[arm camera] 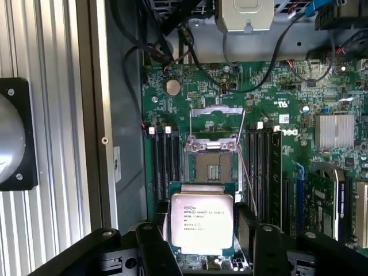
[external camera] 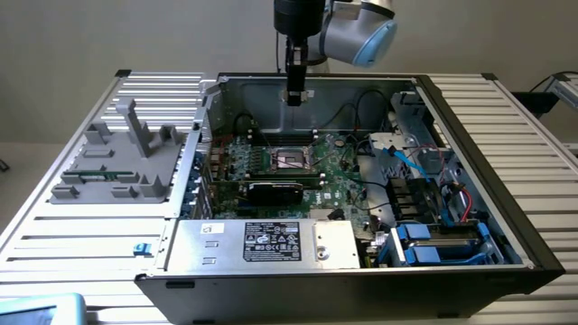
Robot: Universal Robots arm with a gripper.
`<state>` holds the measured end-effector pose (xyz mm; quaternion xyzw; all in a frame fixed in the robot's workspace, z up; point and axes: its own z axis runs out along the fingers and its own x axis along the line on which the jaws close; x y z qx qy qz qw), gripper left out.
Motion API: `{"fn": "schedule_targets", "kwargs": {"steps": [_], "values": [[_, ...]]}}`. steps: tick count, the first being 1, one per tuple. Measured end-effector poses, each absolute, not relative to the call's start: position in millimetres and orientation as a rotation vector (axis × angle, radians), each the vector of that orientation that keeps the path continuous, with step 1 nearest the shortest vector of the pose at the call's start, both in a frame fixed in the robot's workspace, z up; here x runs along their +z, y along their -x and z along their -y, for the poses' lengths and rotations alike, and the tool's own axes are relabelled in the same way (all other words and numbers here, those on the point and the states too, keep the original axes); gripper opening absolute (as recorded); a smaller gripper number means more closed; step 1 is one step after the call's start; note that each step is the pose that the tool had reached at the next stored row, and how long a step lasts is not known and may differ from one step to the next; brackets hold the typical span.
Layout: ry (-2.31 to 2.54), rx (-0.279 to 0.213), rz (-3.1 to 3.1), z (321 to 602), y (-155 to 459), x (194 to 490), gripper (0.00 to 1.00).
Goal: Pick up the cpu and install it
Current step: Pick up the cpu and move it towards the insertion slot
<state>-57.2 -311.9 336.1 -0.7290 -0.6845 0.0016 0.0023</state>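
The cpu (arm camera: 202,223) has a smooth silver-grey metal top, the circuit board (arm camera: 167,115) is glossy green, the computer case (external camera: 361,291) is matt dark metal, and at its nine o'clock in the exterior view a matt grey plastic holder (external camera: 113,169) lies on the ribbed metal table (external camera: 505,122).

An opened desktop computer case (external camera: 492,172) is lying on its side on a slatted aluminium table (external camera: 81,237), its interior facing upward. A grey plastic fixture (external camera: 122,166) is sitting on the slats at the exterior view's left, just beside the case. A labelled silver power supply (external camera: 271,244) is occupying the case's near edge, with blue drive brackets (external camera: 434,244) sitting at the exterior view's right of it. On the green motherboard (arm camera: 287,98), a coin battery (arm camera: 172,87), a finned heatsink (arm camera: 336,129) and black memory slots (arm camera: 164,155) are showing, with black cables (arm camera: 276,52) looping across nearby.
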Motion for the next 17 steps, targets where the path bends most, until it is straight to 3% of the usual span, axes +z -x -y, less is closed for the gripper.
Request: {"fn": "schedule_targets", "kwargs": {"steps": [17], "values": [[2.297, 0.006, 2.155, 315.6, 57.2, 329.4, 0.55]]}}
